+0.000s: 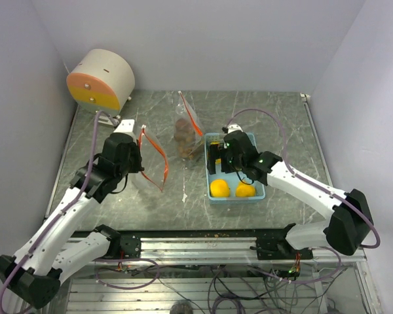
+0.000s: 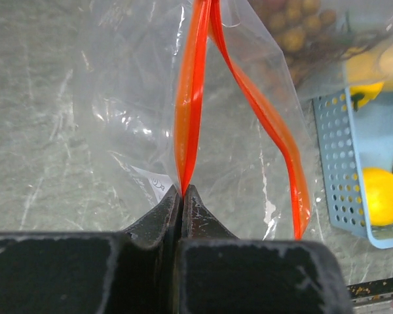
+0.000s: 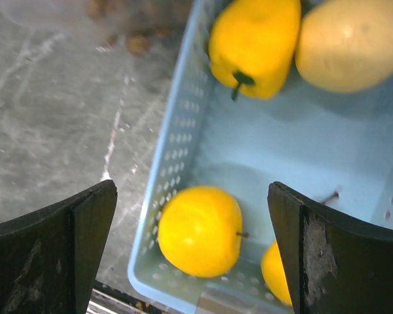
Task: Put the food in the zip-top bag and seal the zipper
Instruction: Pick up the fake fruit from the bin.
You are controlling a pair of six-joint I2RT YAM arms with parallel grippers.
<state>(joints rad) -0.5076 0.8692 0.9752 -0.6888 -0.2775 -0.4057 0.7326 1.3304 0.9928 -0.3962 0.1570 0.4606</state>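
Observation:
My left gripper (image 1: 136,140) is shut on the orange zipper strip (image 2: 187,124) of a clear, empty-looking zip-top bag (image 1: 152,160), whose mouth gapes open in the left wrist view (image 2: 249,150). A second clear bag (image 1: 187,134) behind it holds a cluster of small brown balls (image 2: 293,29). My right gripper (image 1: 216,163) is open above the light blue tray (image 1: 251,140). A yellow round fruit (image 3: 200,229) lies below, between its fingers (image 3: 85,242). Another yellow fruit (image 3: 278,271) lies beside it, and two more (image 3: 255,42) lie at the tray's far end. Two yellow fruits (image 1: 219,188) show from the top.
A round beige and orange drum (image 1: 101,78) stands at the back left corner. Grey walls close the table at left, back and right. A metal rail (image 1: 203,239) runs along the near edge. The tray's perforated wall (image 2: 334,163) is right of the held bag.

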